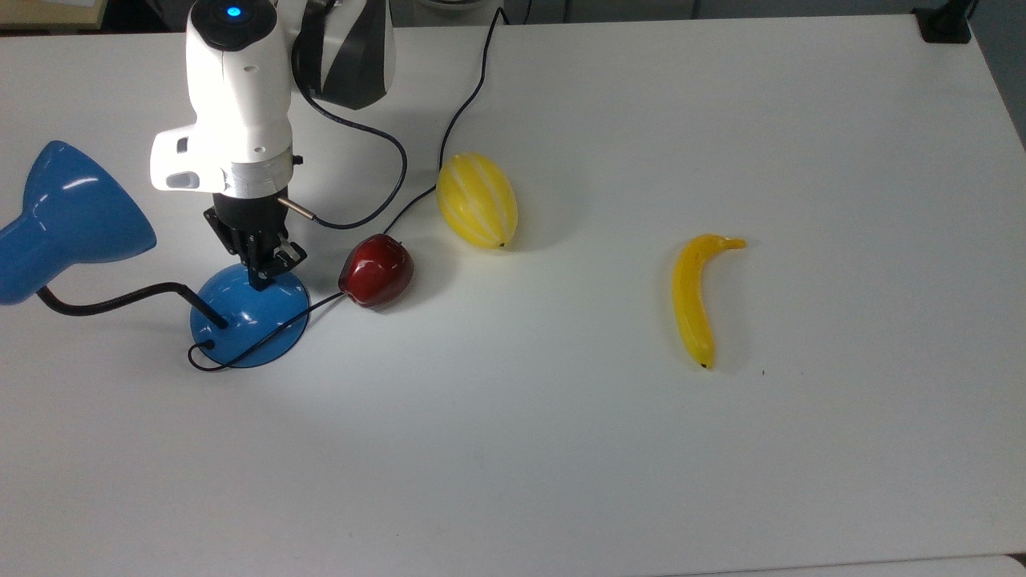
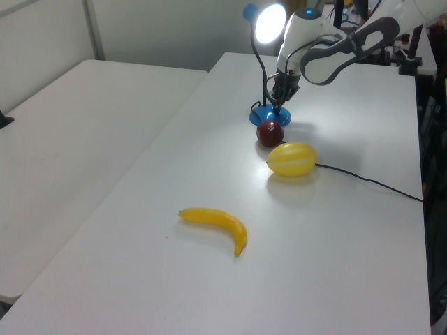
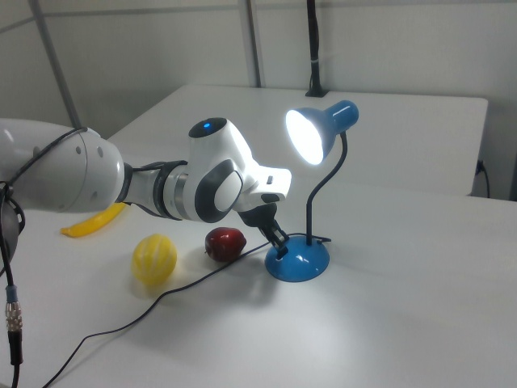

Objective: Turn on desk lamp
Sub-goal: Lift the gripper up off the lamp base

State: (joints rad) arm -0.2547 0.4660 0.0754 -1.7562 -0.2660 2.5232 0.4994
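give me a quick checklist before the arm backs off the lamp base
1. Lamp lit: ok. The desk lamp glows bright in the right view, and light falls on the table.
2. Tool position: ok. The tool is down on the upper edge of the blue base as the top view shows it.
3. Tool clear of the lamp's neck: ok, apart.
4. Apple beside the base on the top view's right: ok, not touching the tool.
5. Lamp cord crosses the base near the tool: cannot tell if it would snag.
6. Melon and banana: ok, far off.
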